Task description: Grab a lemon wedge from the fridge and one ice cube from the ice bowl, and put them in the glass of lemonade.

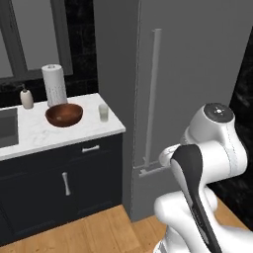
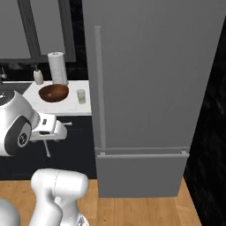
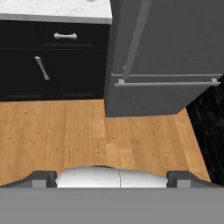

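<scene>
The lemon wedge is presumably inside the fridge (image 2: pixel 150 88), whose door is fully shut in all three views, so its location cannot be confirmed. The fridge stands just beside the right end of the white marble counter (image 1: pixel 54 133), with its long vertical bar handle (image 1: pixel 152 99) on the edge nearest the counter. On the counter, the reddish-brown ice bowl (image 1: pixel 64 114) sits near the glass of lemonade (image 1: pixel 103 112), the two close together but apart; a paper towel roll (image 1: pixel 54 85) and a small soap bottle (image 1: pixel 26 98) stand behind them. Any ice cube in the bowl is too small to make out. The gripper (image 3: pixel 111 178) points down toward the wooden floor (image 3: pixel 65 131) in front of the fridge and the dark cabinets (image 3: pixel 52 65); its fingertips stand at the far sides of the hand view, so the jaws are spread to full width and hold nothing. Judged progress: no step is complete. Remaining work: open the fridge door, retrieve the wedge, place it in the glass, then pick one cube from the bowl and add it to the glass.
</scene>
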